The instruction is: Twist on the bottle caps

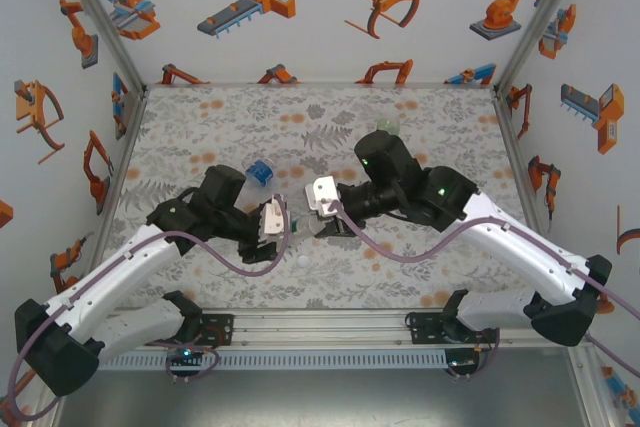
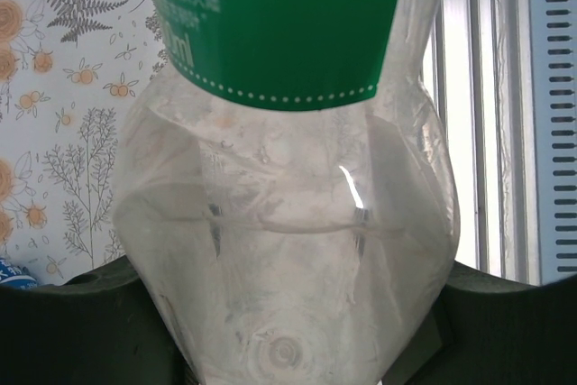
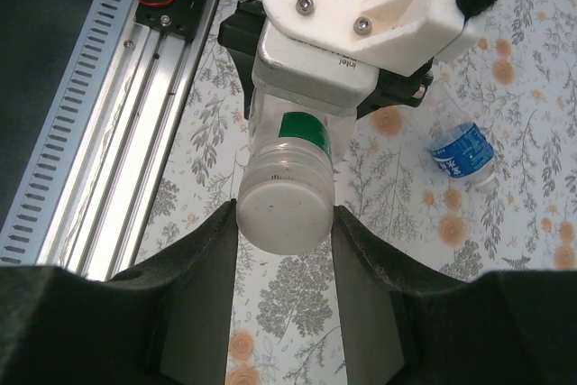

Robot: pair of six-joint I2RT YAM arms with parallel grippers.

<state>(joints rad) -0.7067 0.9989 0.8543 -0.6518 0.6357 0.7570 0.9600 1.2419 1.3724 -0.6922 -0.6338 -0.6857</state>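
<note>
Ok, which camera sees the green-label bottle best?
Right wrist: the bottle points straight at it, white cap first, green label behind. Left wrist crops its body close up; top external leaves it mostly covered.

Ahead of the left gripper (image 2: 288, 299) the bottle (image 2: 288, 205) runs off the top edge, neck unseen. In the right gripper (image 3: 285, 223) the cap (image 3: 285, 209) hides the bottle's mouth; the camera mount (image 3: 361, 15) beyond covers much of its body.

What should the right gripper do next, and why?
Likely twist the right gripper to tighten the cap. Its fingers seem to press both sides of that white cap, which sits on the end of the bottle clamped by the left gripper.
</note>
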